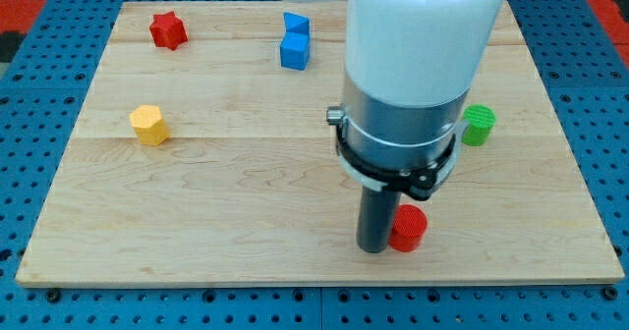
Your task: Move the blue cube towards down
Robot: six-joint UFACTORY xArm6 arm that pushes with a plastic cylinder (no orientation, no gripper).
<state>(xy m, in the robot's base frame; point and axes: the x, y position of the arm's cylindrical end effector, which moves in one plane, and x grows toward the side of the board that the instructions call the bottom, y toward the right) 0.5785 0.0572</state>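
Observation:
The blue cube (294, 51) sits near the view's top, left of the arm's white body, with a second blue block (296, 25) touching it just above. My tip (372, 248) rests on the board near the view's bottom, far below and to the right of the blue cube. A red cylinder (408, 229) touches the rod's right side at the tip.
A red star block (168, 29) lies at the top left. A yellow hexagonal block (148, 125) lies at the left. A green cylinder (479, 125) stands at the right, partly behind the arm. The wooden board (216, 212) lies on a blue pegboard.

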